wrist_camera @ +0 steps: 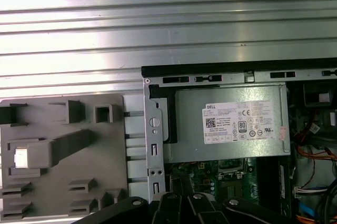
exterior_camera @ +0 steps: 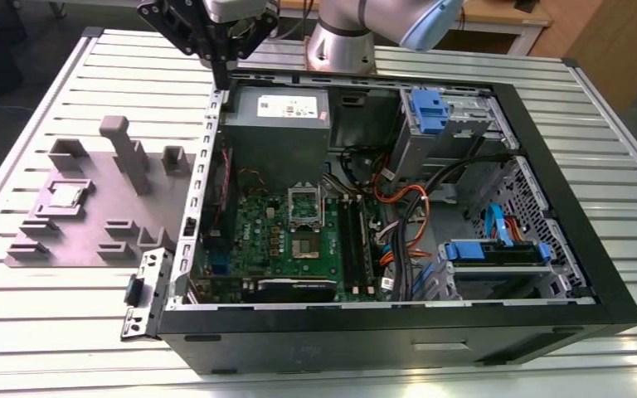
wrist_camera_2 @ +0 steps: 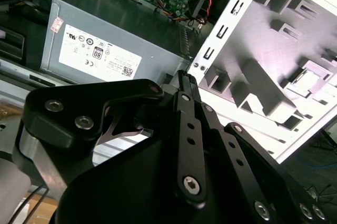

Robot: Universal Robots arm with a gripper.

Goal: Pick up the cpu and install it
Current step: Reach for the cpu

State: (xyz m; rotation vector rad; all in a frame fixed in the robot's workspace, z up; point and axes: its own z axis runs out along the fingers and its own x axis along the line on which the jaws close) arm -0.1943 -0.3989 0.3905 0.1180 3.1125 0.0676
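Note:
The cpu [exterior_camera: 66,192], a small silvery square, lies flat in a recess of the grey plastic tray [exterior_camera: 75,245] on the exterior view's left; both wrist views show it as well [wrist_camera: 22,156] [wrist_camera_2: 309,75]. My gripper [exterior_camera: 221,76] hangs high over the back left corner of the open computer case, well away from the cpu. Its black fingers [wrist_camera_2: 184,82] come together at the tips, shut with nothing between them. Inside the case lies the green motherboard [exterior_camera: 296,249] with its silver socket frame [exterior_camera: 305,207].
The black computer case [exterior_camera: 562,274] lies on its side on a slatted metal table [exterior_camera: 31,315]. A grey power supply [exterior_camera: 276,124] sits right under the gripper. Cables [exterior_camera: 407,207] and blue drive brackets [exterior_camera: 496,253] crowd the case's right half. Raised blocks [exterior_camera: 130,157] stand on the tray.

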